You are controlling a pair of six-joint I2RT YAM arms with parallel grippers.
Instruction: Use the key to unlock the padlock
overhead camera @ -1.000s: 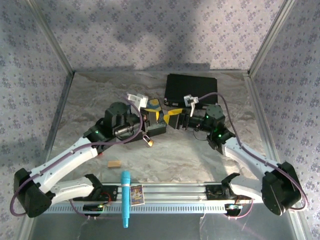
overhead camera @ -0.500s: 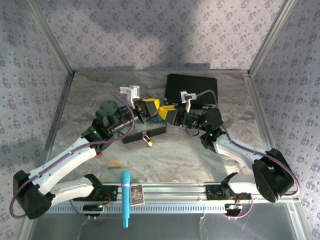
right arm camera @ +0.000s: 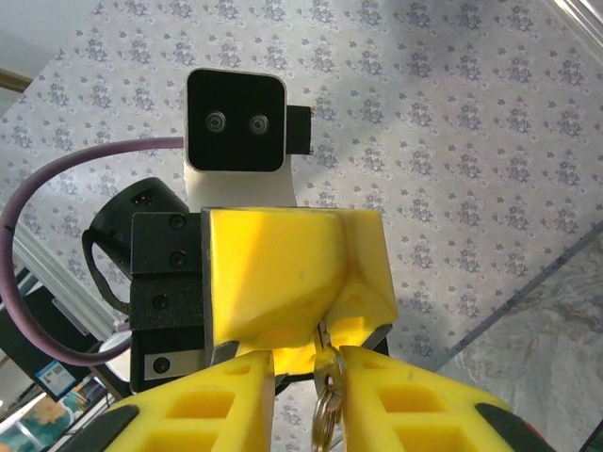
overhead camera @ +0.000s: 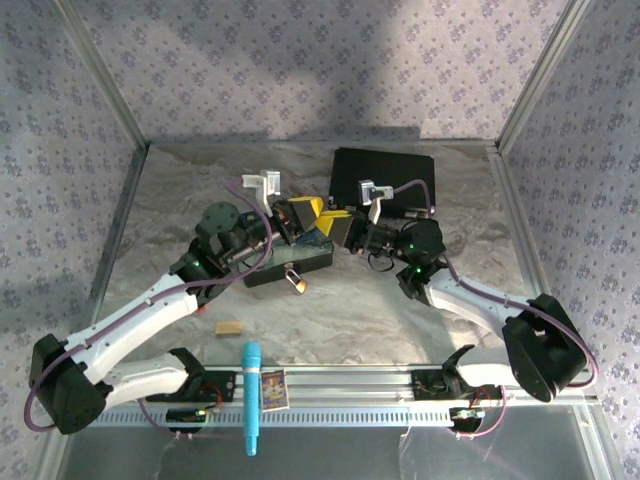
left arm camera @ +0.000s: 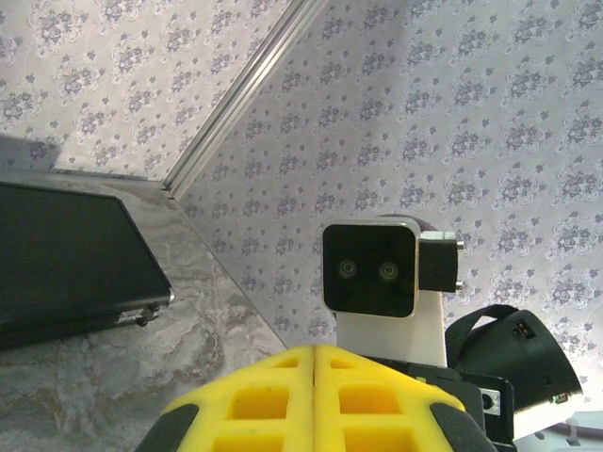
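Observation:
The brass padlock (overhead camera: 297, 283) with its silver shackle lies on the table, against the near edge of a dark painted box (overhead camera: 285, 268). Above the box my two grippers meet tip to tip. My left gripper (overhead camera: 303, 216) is shut, its yellow fingers (right arm camera: 283, 273) pinching the key (right arm camera: 326, 363) by its thin end. In the left wrist view the left gripper (left arm camera: 314, 350) shows its jaws pressed together and the key is hidden. My right gripper (right arm camera: 308, 365) stands around the hanging key. Its right finger touches the key; a gap stays on the left. A key ring (right arm camera: 325, 414) dangles below.
A flat black case (overhead camera: 383, 178) lies at the back right. A small tan wooden block (overhead camera: 229, 327) sits at the front left. A blue marker (overhead camera: 251, 395) and a picture card (overhead camera: 273, 390) rest on the near rail. Patterned walls close in on three sides.
My right gripper has moved left up to the left gripper's tips, and its jaws have narrowed around the key. The left wrist has turned slightly back and left, still shut.

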